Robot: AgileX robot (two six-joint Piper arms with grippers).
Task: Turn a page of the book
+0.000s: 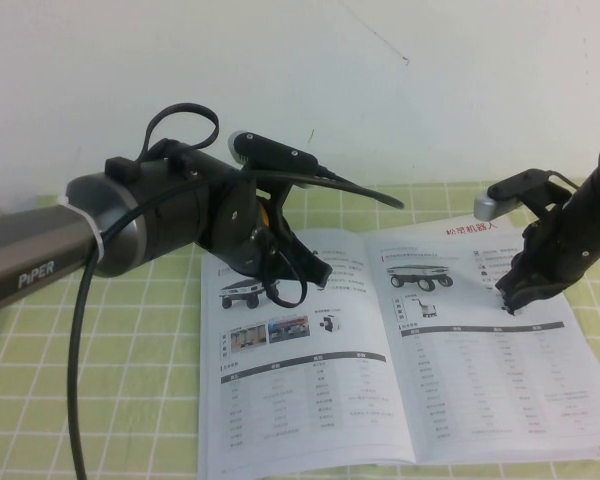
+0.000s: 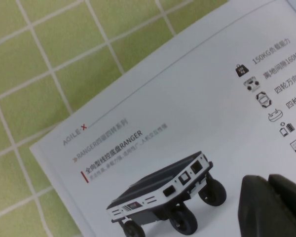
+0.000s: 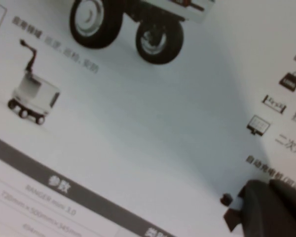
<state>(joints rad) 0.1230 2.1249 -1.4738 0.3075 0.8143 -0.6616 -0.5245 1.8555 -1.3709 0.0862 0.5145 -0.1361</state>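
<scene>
The book (image 1: 380,350) lies open and flat on the green checked cloth, showing two inner pages with wheeled-robot pictures and tables. My left gripper (image 1: 315,272) hangs shut over the top of the left page (image 1: 290,390), close to the spine, with nothing between its fingers; in the left wrist view its tips (image 2: 269,180) sit beside the printed robot (image 2: 163,197). My right gripper (image 1: 507,300) is shut too, with its tips down on the upper part of the right page (image 1: 490,380). In the right wrist view the tips (image 3: 266,186) rest on white paper by the icons.
A green checked tablecloth (image 1: 130,360) covers the table, with a white wall (image 1: 380,80) behind it. The left arm's black cable (image 1: 77,380) hangs down over the cloth to the left of the book. The book's lower right corner reaches the picture's edge.
</scene>
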